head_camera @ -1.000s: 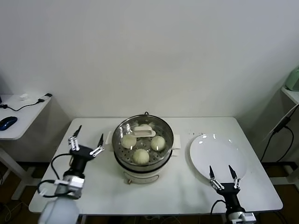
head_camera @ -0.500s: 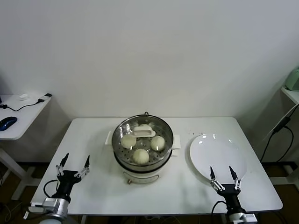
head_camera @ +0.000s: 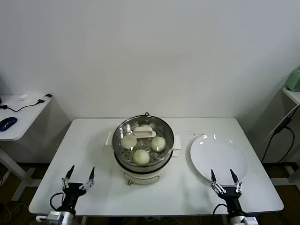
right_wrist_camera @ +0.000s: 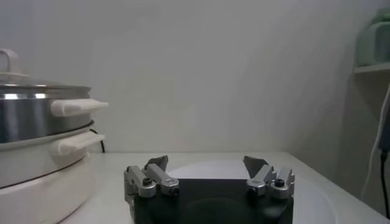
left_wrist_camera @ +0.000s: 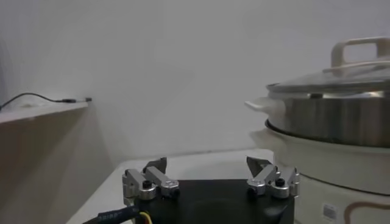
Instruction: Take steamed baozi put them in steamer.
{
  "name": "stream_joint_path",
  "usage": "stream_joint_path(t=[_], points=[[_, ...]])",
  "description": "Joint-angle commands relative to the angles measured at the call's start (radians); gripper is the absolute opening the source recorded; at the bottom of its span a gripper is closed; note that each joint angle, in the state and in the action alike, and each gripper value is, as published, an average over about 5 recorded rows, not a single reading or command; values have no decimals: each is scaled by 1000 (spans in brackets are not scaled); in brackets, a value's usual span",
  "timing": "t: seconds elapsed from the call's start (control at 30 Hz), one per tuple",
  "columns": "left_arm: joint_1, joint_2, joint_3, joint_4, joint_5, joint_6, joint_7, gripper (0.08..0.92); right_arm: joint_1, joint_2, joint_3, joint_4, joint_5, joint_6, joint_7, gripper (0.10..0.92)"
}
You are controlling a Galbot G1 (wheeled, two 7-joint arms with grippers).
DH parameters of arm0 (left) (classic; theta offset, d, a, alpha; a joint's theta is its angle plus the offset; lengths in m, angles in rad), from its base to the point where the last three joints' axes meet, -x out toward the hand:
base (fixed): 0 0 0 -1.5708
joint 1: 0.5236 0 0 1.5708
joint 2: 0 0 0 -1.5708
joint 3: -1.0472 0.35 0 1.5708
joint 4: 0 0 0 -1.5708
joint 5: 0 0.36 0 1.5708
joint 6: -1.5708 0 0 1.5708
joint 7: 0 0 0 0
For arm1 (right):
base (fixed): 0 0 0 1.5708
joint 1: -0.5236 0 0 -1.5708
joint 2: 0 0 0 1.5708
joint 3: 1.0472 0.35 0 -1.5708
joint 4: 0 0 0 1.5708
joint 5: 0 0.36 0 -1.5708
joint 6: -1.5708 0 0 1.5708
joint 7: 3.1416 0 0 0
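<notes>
Plain white wall behind, a white table [head_camera: 93, 140] in front, a side desk off beyond the left gripper. Ahead of both grippers and between them, the steamer [head_camera: 143, 145]: shiny steel pot on a white base with side handles, glass lid [head_camera: 143, 132] with a white handle seated on top. Through the lid, three steamed baozi [head_camera: 140, 156] visible on the perforated tray, any fourth hidden under the handle. Just ahead of the right gripper, a flat white plate [head_camera: 218, 157], bare. Left gripper [head_camera: 78, 177] low at the near table edge, jaws spread wide, nothing held; right gripper [head_camera: 225, 176] likewise low, wide open and empty. Buns probably light, soft and slightly tacky, easily dented; best taken across the widest part with a gentle squeeze, from above. Steamer itself likely heavy and stiff, with slick steel walls. Task looks barely started.
</notes>
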Motion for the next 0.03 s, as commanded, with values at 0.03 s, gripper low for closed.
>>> stream_joint_path(t=[0.03], points=[[12,-1,16,17,-17,-26,7,823,-1,1,0,-1,3,4,0,822]])
